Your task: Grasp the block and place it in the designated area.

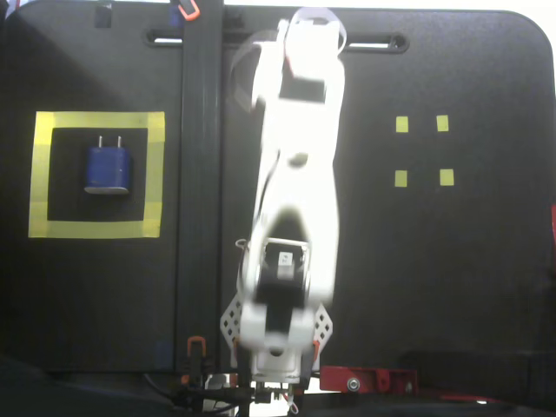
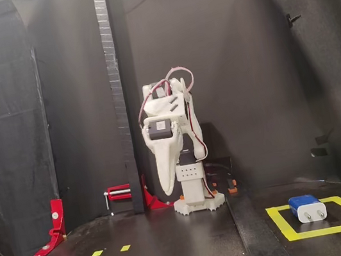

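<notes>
The dark blue block (image 1: 108,167) lies inside the large yellow tape square (image 1: 97,228) at the left of a fixed view, with its silver prongs pointing to the top of the picture. In the other fixed view the block (image 2: 307,207) lies in the square (image 2: 329,230) at the lower right. The white arm (image 1: 291,200) is folded over its base at the centre and looks blurred. My gripper (image 2: 169,188) hangs pointing down in front of the base, far from the block. Its jaws look closed with nothing between them.
Four tiny yellow tape squares (image 1: 402,124) mark the right side of the black table and also show in the other fixed view (image 2: 97,253). A dark upright post (image 2: 117,97) stands beside the arm. Red clamps (image 2: 56,224) sit at the table edge.
</notes>
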`<state>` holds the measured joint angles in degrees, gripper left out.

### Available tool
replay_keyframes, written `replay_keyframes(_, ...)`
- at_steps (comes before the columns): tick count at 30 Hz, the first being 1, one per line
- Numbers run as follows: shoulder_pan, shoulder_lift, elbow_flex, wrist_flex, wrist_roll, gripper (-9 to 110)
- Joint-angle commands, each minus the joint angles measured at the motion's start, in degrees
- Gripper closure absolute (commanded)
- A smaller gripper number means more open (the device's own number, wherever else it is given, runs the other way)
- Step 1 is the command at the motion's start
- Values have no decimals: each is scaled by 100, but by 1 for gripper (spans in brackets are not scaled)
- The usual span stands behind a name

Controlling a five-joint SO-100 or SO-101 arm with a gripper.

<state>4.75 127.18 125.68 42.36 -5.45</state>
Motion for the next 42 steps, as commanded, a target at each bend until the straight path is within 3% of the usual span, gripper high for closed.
replay_keyframes(1, -35, 773, 598, -598, -26, 102)
replay_keyframes(11, -79, 2804, 2786, -2224, -44, 102)
replay_keyframes(30, -255, 5229, 5317, -3146, -229, 102)
replay_keyframes(36, -246, 5396, 5414, -3006, -237, 102)
replay_keyframes(42, -325, 5977, 5423, -1986, -237, 102)
